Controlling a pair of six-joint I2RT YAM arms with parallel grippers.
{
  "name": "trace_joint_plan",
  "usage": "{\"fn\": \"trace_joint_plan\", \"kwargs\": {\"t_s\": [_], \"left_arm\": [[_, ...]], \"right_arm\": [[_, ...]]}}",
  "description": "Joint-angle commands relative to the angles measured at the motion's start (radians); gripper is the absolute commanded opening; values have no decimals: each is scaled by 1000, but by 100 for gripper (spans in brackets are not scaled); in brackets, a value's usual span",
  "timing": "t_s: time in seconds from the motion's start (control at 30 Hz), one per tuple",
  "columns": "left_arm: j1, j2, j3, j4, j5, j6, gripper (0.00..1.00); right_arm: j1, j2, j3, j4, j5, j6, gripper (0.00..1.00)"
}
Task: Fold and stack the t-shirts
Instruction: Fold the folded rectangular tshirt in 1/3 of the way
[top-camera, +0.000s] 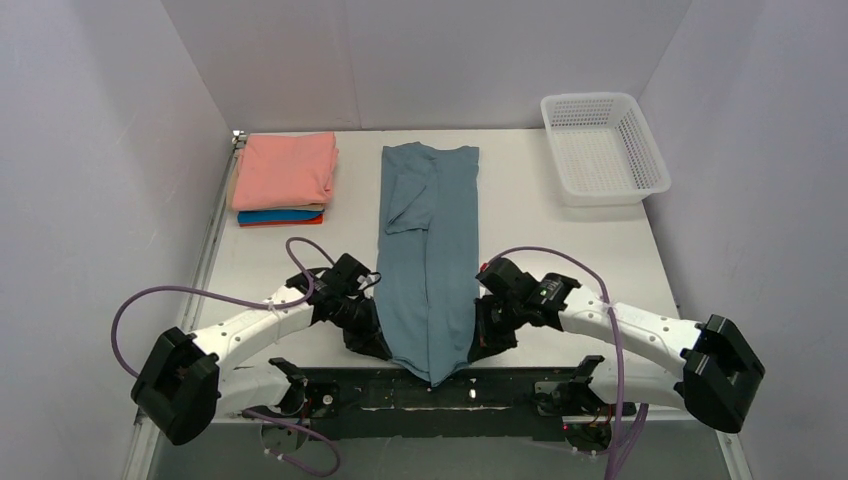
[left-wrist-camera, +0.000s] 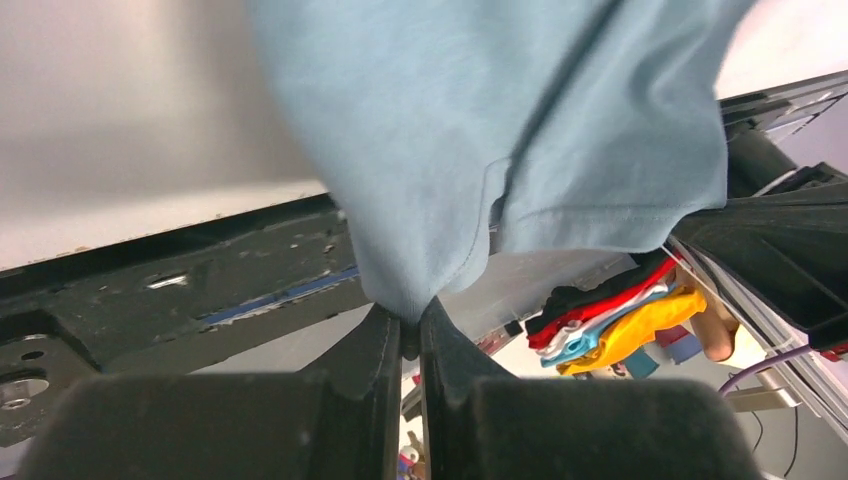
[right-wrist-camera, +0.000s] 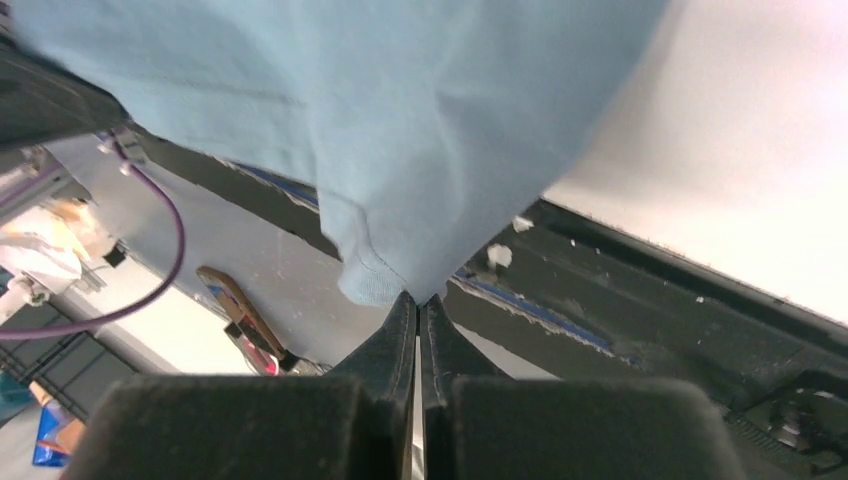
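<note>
1. Top view: The blue-grey shirt (top-camera: 430, 240) is pictured laid as a long, narrow strip down the middle of the counter (top-camera: 560, 250). Its sleeves are tucked in and its long axis runs from the far side to the near edge. The near hem is flanked by the left arm (top-camera: 250, 322) and the right arm (top-camera: 630, 325), one at each corner, neither placed nearer than the other. The rest of the cloth stretches straight away from them. A stack of folded shirts (top-camera: 285, 180), salmon-pink on top, is seen at far left, well apart. A white basket (top-camera: 603, 148) is seen at far right.

2. Left wrist view: The left jaws are shown pressed fully together on a corner of the shirt's hem. The soft, lightly creased cloth is drawn up and away from the tips.

3. Right wrist view: The right jaws are likewise shown clamped on a pinch of the hem's other corner. The next fold is judged to run along the long axis, with the hem carried towards the collar and both corners kept level.
</note>
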Motion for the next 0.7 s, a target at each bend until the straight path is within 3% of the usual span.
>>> {"fn": "trace_joint_plan", "kwargs": {"t_s": [0.0,0.1,0.4,0.67], "left_arm": [[15,67,123,-93,-54,39,0],[54,128,196,-87,-129,66,0],[218,382,519,-122,-148,137,0],[276,580,773,-196,-214,207,0]], "right_arm": [[-87,47,135,-31,56,-125,1],[-171,105,237,-40,106,-214,1],[-343,296,495,-39,184,-361,1],[-443,456,667,-38,138,-451,1]]}}
